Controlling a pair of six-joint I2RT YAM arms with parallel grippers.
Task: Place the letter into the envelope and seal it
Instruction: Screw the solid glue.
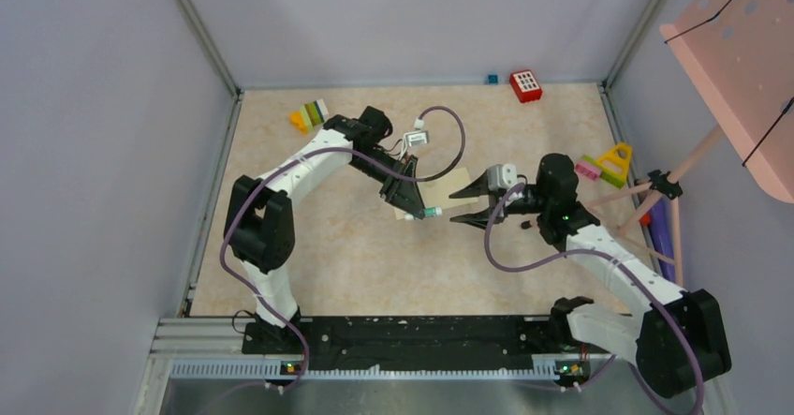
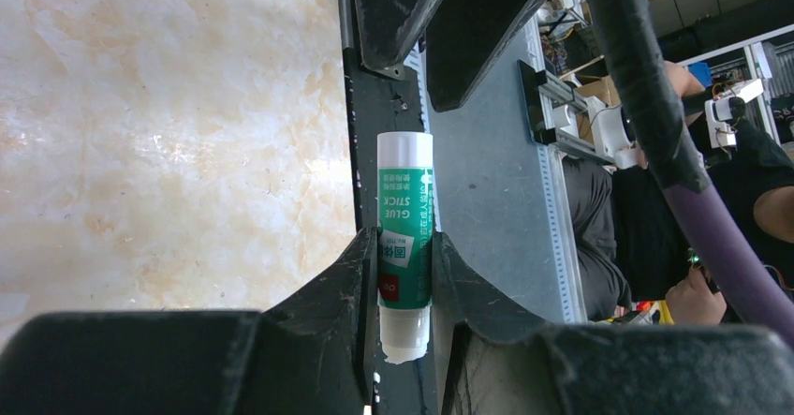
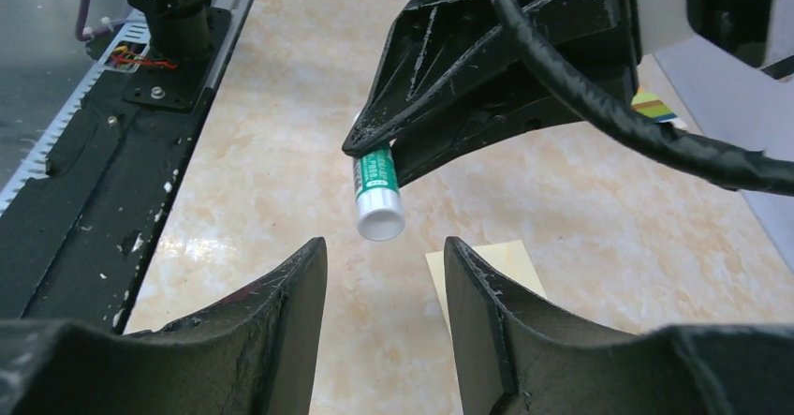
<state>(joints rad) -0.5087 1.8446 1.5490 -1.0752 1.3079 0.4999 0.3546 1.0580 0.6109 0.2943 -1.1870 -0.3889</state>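
My left pincer (image 2: 405,239) grips the glue stick (image 3: 377,193), its white end aimed straight at my open right pincer (image 3: 385,248), just beside it.

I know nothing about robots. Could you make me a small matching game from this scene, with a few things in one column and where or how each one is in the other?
Things:
1. glue stick
2. right gripper
3. envelope
4. red block

States:
A. pale yellow, lying flat
B. pinched in the left gripper
C. open, holding nothing
D. far from both arms, at the back

Pairs: 1-B, 2-C, 3-A, 4-D
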